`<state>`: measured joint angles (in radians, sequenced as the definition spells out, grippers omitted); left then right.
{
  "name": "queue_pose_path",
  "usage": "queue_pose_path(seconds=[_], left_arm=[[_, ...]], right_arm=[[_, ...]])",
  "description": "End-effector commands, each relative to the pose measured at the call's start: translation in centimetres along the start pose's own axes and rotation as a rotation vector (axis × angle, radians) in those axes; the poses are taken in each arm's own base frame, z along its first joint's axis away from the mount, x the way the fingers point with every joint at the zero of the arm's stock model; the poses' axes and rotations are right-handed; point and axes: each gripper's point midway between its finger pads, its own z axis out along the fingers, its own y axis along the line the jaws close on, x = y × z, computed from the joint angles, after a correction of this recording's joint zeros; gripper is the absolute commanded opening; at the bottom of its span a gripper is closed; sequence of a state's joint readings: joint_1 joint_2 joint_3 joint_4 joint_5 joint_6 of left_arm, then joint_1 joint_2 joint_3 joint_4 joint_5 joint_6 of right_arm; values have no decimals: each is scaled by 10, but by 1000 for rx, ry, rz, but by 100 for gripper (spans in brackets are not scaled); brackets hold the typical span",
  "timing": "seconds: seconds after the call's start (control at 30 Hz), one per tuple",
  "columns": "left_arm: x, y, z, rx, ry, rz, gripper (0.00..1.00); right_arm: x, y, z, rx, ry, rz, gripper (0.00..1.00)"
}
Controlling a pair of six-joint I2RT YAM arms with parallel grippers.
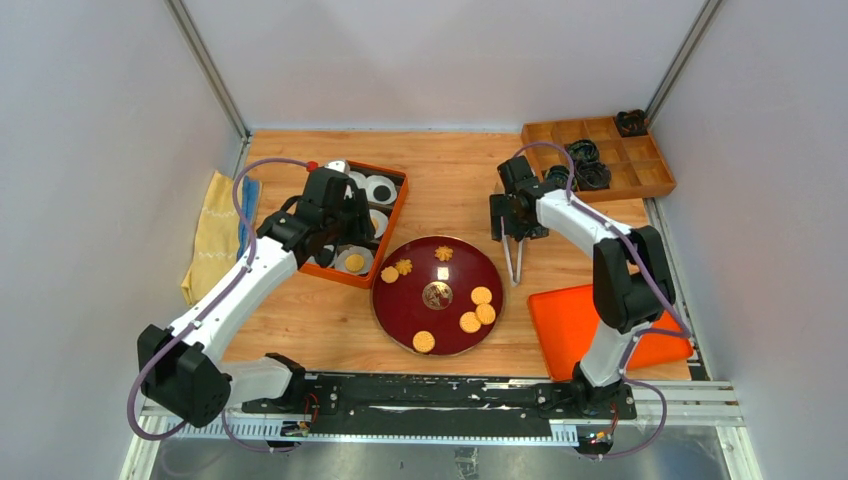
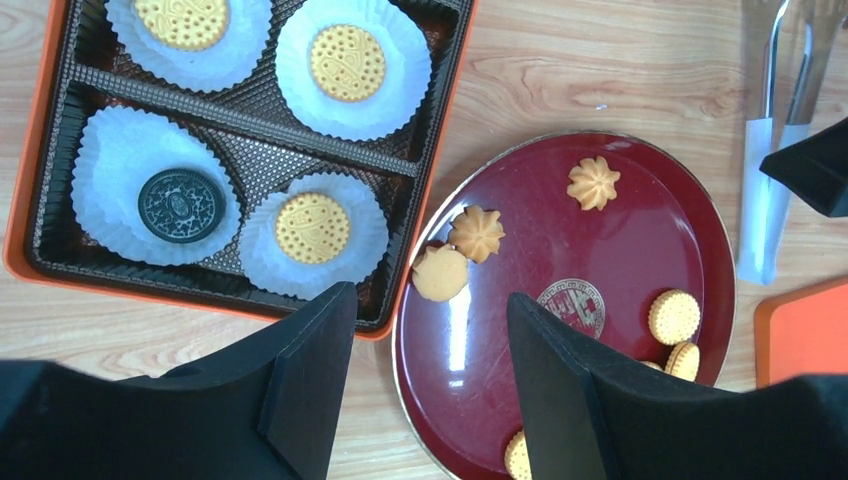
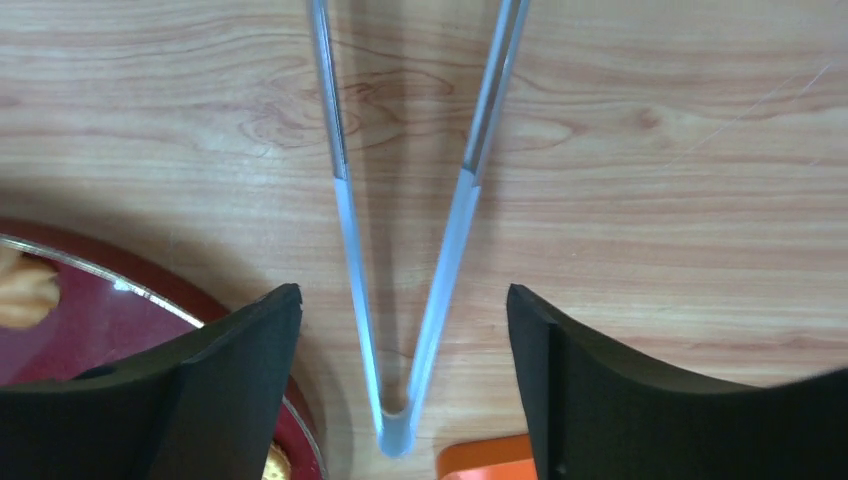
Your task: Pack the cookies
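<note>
I am reading this as roughly the midpoint of the packing, taking the dark red plate (image 1: 400, 312) as my reference. Just to the plate's left, its corner overlapping the rim, the orange box (image 2: 18, 190) is sitting with its white paper cups (image 2: 120, 160). The four cups that the left wrist view is showing me are each carrying one cookie: three golden rounds (image 2: 312, 228) and one black round (image 2: 182, 205). I cannot tell from here whether the far cups are all filled. On the plate itself seven cookies are waiting: three flower-shaped ones (image 2: 593, 183) toward the box side and far edge, and four golden rounds (image 1: 481, 295) toward the near right. The clear tongs (image 3: 452, 240) are lying flat on the wood just right of the plate, arms spread in a V and pinching nothing. The right gripper (image 3: 402, 298) is hovering over them with its jaws wide apart, straddling both arms without touching either. The left gripper (image 2: 430, 298) is hanging over the orange box, jaws apart and empty. By my judgement, moving the plate's cookies across is what remains.
</note>
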<state>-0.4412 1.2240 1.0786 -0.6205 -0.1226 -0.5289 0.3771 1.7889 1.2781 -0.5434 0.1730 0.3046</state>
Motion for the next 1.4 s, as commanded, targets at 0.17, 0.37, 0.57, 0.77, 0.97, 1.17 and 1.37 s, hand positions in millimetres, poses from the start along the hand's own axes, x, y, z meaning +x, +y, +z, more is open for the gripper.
queue_pose_path(seconds=[0.17,0.37,0.57,0.77,0.97,1.17,1.37], left_arm=[[-12,-12,-3,43,-36,-2,63],[-15,-12,-1,36,-41,-1,63],[-20,-16,4,37,-38,2,62],[-27,-15,3,19,-53,9,62],[-32,-19,10,18,-46,13,62],[-37,-24,24,11,-27,18,62],[-44,-28,48,-12,-14,26,62]], right_arm=[[-8,7,-41,-74,-44,-64,59],[25,57,-71,-172,-49,-238,0],[61,95,-44,-246,69,-307,0],[64,96,-5,-172,143,-300,0],[24,79,25,-35,121,-236,0],[-36,47,51,119,67,-146,0],[-95,22,74,157,14,-40,0]])
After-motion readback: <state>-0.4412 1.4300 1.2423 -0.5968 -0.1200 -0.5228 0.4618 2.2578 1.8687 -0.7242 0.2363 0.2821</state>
